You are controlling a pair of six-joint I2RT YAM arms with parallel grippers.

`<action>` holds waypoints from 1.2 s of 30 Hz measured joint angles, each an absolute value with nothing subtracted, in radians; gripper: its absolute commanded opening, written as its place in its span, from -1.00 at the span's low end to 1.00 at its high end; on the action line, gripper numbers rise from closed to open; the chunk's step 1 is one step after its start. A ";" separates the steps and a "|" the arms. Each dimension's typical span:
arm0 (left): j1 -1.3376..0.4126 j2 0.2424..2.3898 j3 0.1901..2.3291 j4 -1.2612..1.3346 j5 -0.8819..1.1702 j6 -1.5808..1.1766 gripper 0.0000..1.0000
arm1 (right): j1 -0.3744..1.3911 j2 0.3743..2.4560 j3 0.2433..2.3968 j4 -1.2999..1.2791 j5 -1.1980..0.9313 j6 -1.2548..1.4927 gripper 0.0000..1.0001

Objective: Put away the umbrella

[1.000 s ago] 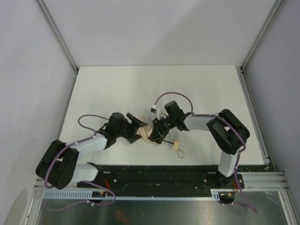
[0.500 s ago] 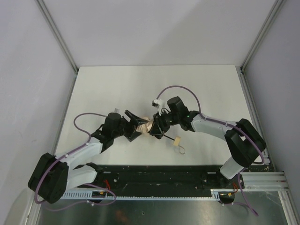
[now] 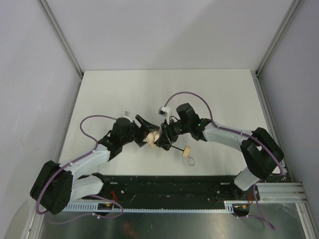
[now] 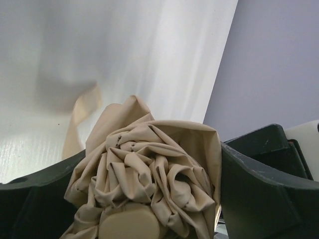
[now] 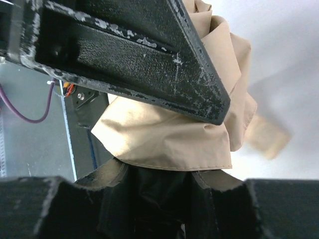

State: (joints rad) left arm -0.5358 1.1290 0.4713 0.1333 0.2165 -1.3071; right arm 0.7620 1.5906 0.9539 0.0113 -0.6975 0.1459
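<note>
Ideally, with the umbrella (image 3: 153, 135) held mid-frame over the tabletop (image 3: 214, 94) by the clamped right fingers (image 5: 281, 209), the left fingers (image 4: 259, 191), spread wide around its bunched fabric, should close squarely and gather every loose fold before anything is moved.

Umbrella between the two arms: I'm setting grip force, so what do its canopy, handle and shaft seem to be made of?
Umbrella canopy: thin woven cloth by its look, matte beige, crumpled into many soft folds.
Handle: probably pale wood, though too small here to be sure.
Shaft: thin and dark, perhaps metal; unclear.
</note>
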 measured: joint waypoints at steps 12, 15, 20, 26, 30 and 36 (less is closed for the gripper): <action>-0.544 1.101 0.461 0.215 0.212 -1.297 -0.99 | 0.717 1.591 0.963 0.002 -0.788 0.145 -0.86; -0.544 1.113 0.461 0.228 0.216 -1.301 -1.00 | 0.717 1.591 0.973 -0.023 -0.777 0.142 -0.45; -0.544 1.113 0.448 0.259 0.215 -1.311 -1.00 | 0.714 1.589 0.978 -0.044 -0.751 0.188 0.34; -0.539 1.079 0.431 0.305 0.213 -1.306 -1.00 | 0.704 1.513 0.979 -0.115 -0.699 0.306 0.94; -0.528 1.058 0.431 0.348 0.214 -1.301 -1.00 | 0.680 1.395 0.979 -0.159 -0.677 0.368 0.98; -0.521 1.026 0.427 0.408 0.214 -1.300 -1.00 | 0.615 1.213 0.982 -0.198 -0.616 0.439 0.99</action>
